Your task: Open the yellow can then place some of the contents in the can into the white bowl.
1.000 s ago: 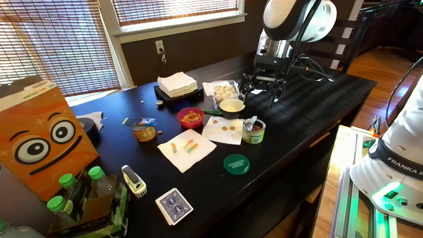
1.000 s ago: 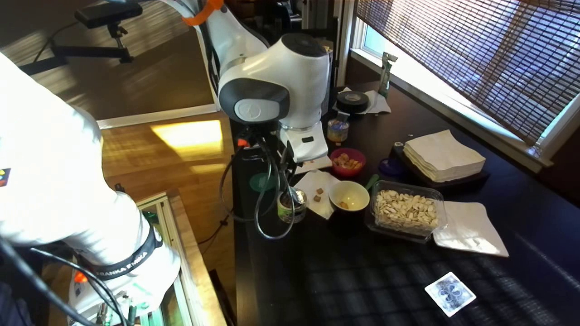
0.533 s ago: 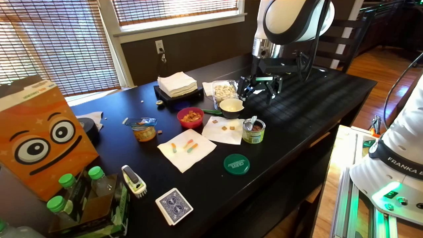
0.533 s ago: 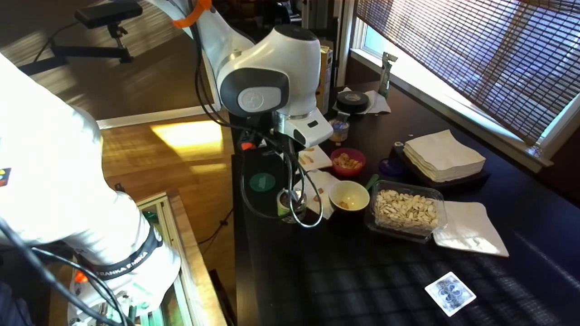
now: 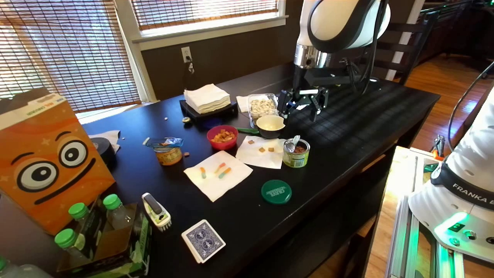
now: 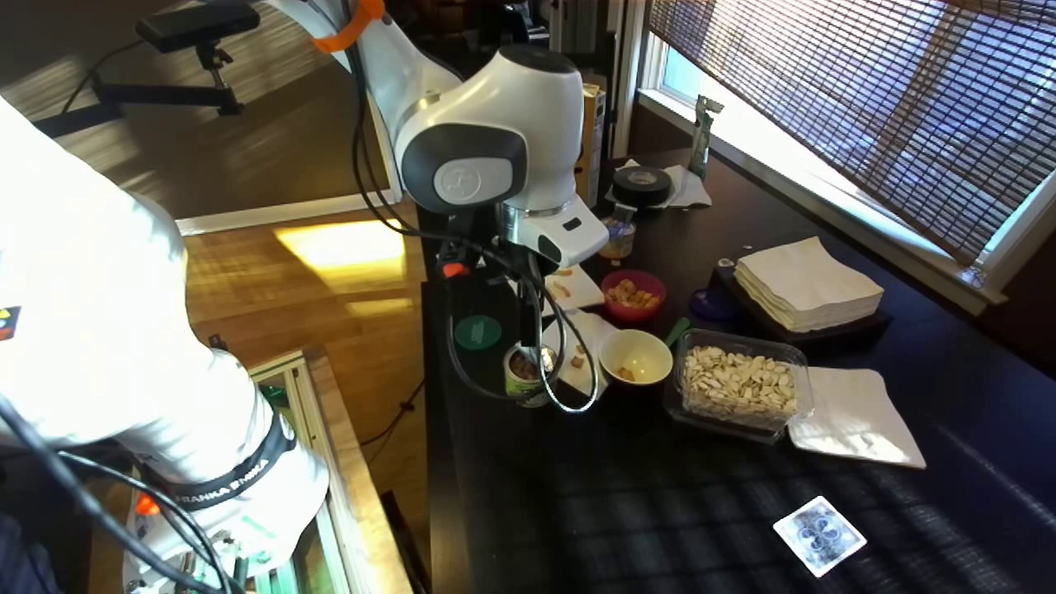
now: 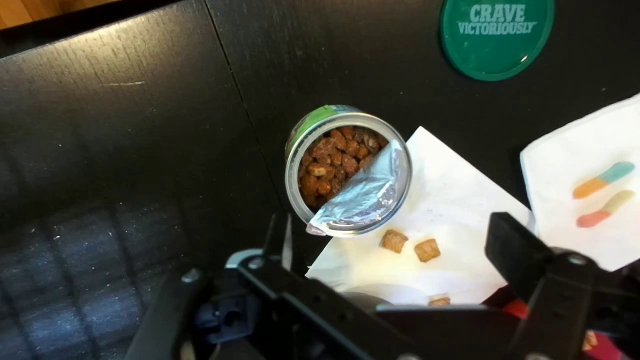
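Hanging above the table (image 5: 359,123) in an exterior view, the one gripper (image 5: 299,117) has its two fingers (image 7: 515,245) spread well apart and appears at twelve o'clock from the one yellow can (image 5: 296,159). The can stands upright on the table; in the wrist view it lies at eleven o'clock from the gap between the fingertips and holds brown nut-like pieces (image 7: 322,167), too many to count, while one foil lid (image 7: 359,201), partly peeled, covers the five-o'clock side of its mouth. In an exterior view one green disc (image 5: 276,192) lies at seven o'clock from the can, and one napkin (image 5: 266,160) with three tan squares (image 5: 271,150) at nine. At eight o'clock from that napkin, a second napkin (image 5: 210,189) bears three gummy pieces (image 5: 225,173); at ten sits one red bowl (image 5: 222,146) with several orange pieces (image 5: 224,136). In an exterior view the one white bowl (image 6: 650,353) is at three o'clock from the can, with at least one small tan piece (image 6: 627,374) at seven o'clock inside it, and one clear tub (image 6: 718,422) of pale seeds (image 6: 738,379) stands at three o'clock from the bowl.
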Available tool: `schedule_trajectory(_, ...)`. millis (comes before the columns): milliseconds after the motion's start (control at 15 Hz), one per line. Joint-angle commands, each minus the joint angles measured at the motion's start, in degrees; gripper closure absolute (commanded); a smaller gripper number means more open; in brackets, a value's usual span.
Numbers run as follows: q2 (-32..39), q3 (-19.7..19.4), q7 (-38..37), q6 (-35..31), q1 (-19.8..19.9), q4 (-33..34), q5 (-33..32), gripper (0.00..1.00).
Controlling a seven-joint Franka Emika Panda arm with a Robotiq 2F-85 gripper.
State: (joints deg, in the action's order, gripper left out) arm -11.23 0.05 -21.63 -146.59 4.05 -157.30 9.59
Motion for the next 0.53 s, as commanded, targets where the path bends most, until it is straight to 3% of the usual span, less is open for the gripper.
schedule_trajectory(0,-1.1,0.1,6.6,-1.0,-1.1,0.1,-2.2,0.0)
schedule_trajectory(400,-1.1,0.0,18.8,-0.4,-2.1,0.2,-7.3,0.0)
schedule_trajectory(467,-0.9,-0.3,21.0,-0.5,-2.4,0.2,-8.0,0.25)
